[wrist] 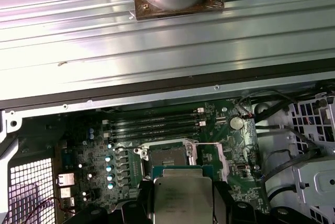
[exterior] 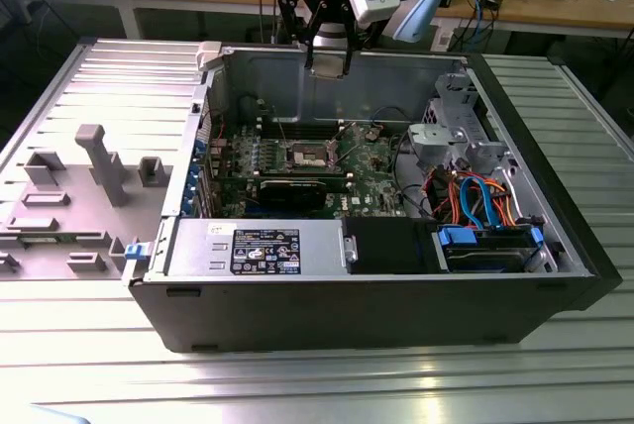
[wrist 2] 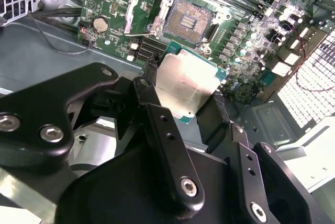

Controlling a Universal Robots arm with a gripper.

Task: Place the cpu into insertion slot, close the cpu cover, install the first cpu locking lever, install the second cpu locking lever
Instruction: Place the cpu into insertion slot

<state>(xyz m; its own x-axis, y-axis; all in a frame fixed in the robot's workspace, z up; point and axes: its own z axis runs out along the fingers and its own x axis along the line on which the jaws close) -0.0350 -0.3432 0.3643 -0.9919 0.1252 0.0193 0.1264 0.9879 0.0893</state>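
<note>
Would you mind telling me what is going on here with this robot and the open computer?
The robot arm's gripper is shut on the cpu, gripping it by two opposite edges and holding it in the air above the motherboard inside the open computer case. The insertion slot lies uncovered and empty, so the chip has not been seated yet.
</note>
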